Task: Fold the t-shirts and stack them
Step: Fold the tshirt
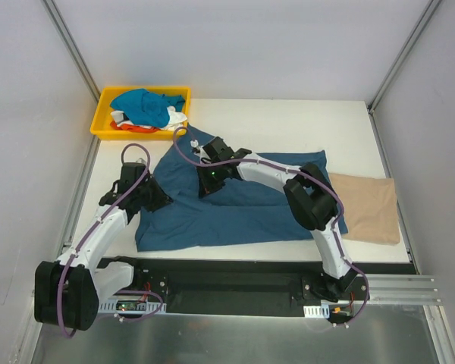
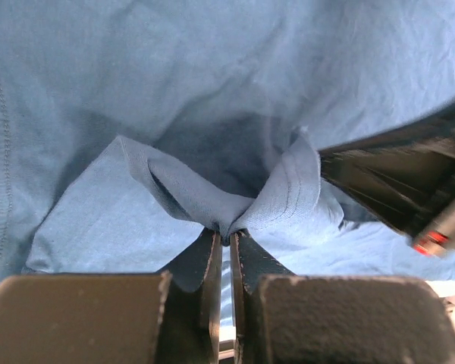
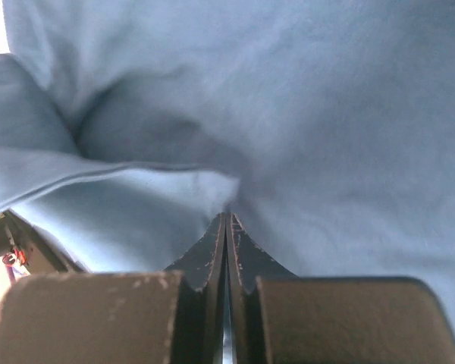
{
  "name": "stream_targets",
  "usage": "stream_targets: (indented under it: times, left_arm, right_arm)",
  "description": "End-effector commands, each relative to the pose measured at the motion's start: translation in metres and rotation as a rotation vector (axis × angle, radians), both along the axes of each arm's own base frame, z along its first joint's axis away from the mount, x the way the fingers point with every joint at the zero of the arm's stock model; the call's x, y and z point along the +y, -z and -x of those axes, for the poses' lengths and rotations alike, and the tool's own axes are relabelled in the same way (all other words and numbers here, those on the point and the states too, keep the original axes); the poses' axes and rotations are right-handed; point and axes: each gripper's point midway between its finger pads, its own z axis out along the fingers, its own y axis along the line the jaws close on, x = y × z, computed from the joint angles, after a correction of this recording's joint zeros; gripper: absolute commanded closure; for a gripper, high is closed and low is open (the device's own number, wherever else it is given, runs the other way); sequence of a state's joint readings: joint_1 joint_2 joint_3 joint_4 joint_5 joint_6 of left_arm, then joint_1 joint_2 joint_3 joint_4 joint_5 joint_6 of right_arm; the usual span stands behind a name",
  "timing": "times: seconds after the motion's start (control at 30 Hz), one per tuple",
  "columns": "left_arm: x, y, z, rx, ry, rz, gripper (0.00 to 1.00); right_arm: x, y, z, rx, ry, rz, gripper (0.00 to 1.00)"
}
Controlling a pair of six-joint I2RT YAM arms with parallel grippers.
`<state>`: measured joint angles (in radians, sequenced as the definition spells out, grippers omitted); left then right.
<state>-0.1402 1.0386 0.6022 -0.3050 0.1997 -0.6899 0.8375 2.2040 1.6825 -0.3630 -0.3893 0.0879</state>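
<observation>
**Two arms, one fold:** Both arms work the dark teal-blue t-shirt (image 1: 243, 216), which lies spread across the middle of the table (image 1: 288, 125) in front of the arm bases. The left gripper (image 2: 227, 236) has its jaws drawn almost together on a pinch of cloth at the shirt's left edge, and the fabric puckers into the tips. The right gripper (image 3: 226, 220) reaches across to the shirt's far left part. It is likewise closed to a sliver, with a fold of the same cloth just beyond its empty tips. Holding two points along one side would let the arms carry that side over as a straight edge, making a fold rather than a bunch. A tan-beige t-shirt (image 1: 368, 206) lies folded flat at the right end of the table, just beside the teal one, and is likely the base of the stack. A bright blue t-shirt (image 1: 144, 106), white cloth (image 1: 178, 119) and orange-red cloth (image 1: 130, 127) sit heaped in the yellow tray (image 1: 102, 130) at the far left corner.
</observation>
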Motion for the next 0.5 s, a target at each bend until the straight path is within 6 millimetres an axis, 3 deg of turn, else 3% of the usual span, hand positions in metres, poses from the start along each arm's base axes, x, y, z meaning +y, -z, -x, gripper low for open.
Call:
stream_targets:
  times: [0.0,0.13,0.33,0.47]
  left_arm:
    - [0.000,-0.004,0.001,0.003,0.014,-0.005,1.00]
    - [-0.009,-0.002,0.001,0.036,0.047,0.032,1.00]
    - [-0.011,0.011,-0.003,0.102,0.063,0.026,1.00]
    - [-0.012,0.033,0.007,0.223,0.075,0.024,1.00]
  right_arm:
    - [0.010,-0.074,-0.013,-0.209,-0.004,-0.123,0.99]
    - [0.004,-0.078,-0.011,-0.243,0.002,-0.109,0.99]
    - [-0.004,-0.063,-0.012,-0.264,0.021,-0.050,0.99]
    - [-0.001,-0.048,-0.011,-0.240,-0.005,-0.018,0.99]
